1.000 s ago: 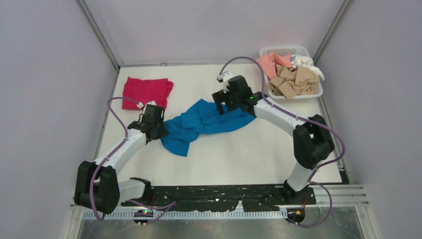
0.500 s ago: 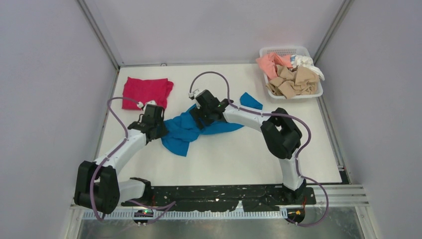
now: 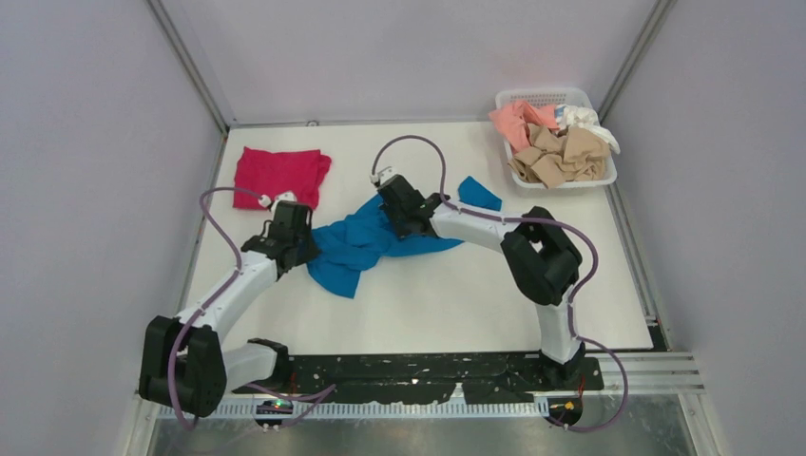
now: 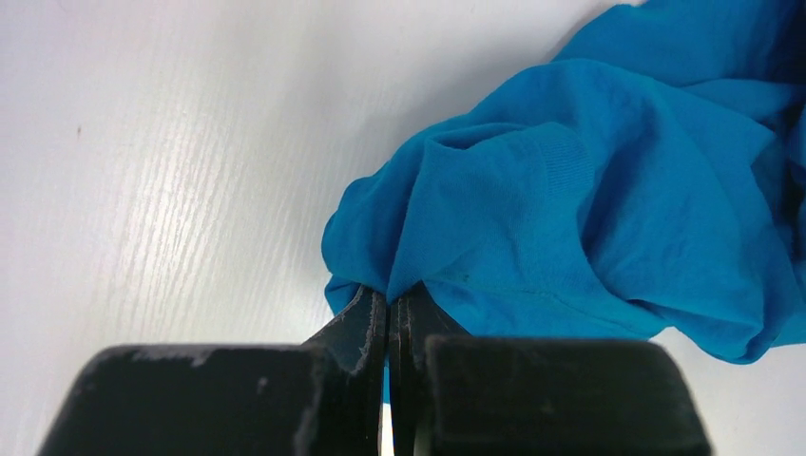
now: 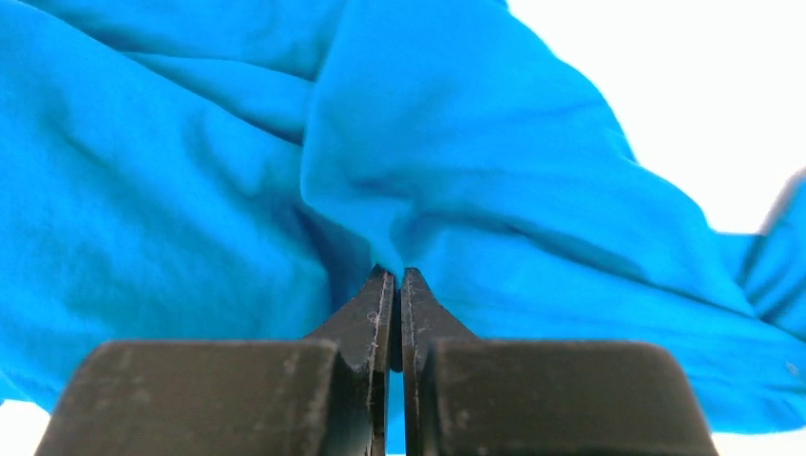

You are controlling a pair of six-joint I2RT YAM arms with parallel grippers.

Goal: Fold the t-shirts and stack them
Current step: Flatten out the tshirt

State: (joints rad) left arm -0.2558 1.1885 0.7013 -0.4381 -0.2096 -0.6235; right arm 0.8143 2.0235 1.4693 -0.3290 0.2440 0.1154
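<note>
Fingers on both arms are seen pressed together with blue cloth pinched between their tips: the left fingers (image 4: 375, 318) are clamped on a bunched edge of the blue shirt (image 4: 570, 190), and the right fingers (image 5: 380, 304) are clamped on a raised ridge of the same shirt (image 5: 190, 171). From above, the blue shirt (image 3: 356, 247) is found near the middle of the worktop (image 3: 456, 294), lying as a twisted, crumpled band from about 8 o'clock to 2 o'clock. The left fingers (image 3: 293, 236) are placed at its 9 o'clock end and the right fingers (image 3: 399, 204) near its far middle, while a loose flap is left on the surface towards 2 o'clock, beyond the right arm. No neat fold can be made out in this shirt; it is judged to be only gathered and gripped, not yet spread flat. A red shirt (image 3: 278, 174) is set apart at 10 o'clock on the worktop, in a roughly square, somewhat rumpled shape, and it is taken to be folded already and to serve as the start of the stack. At 1 o'clock a white basket (image 3: 537, 92) is filled with peach, tan and white shirts (image 3: 556, 152), all heaped and unfolded. The task is therefore judged to be at an early stage: one shirt seems finished, the blue one is in hand and must be flattened, folded and laid on the red one, and the basket's contents remain to be handled.
</note>
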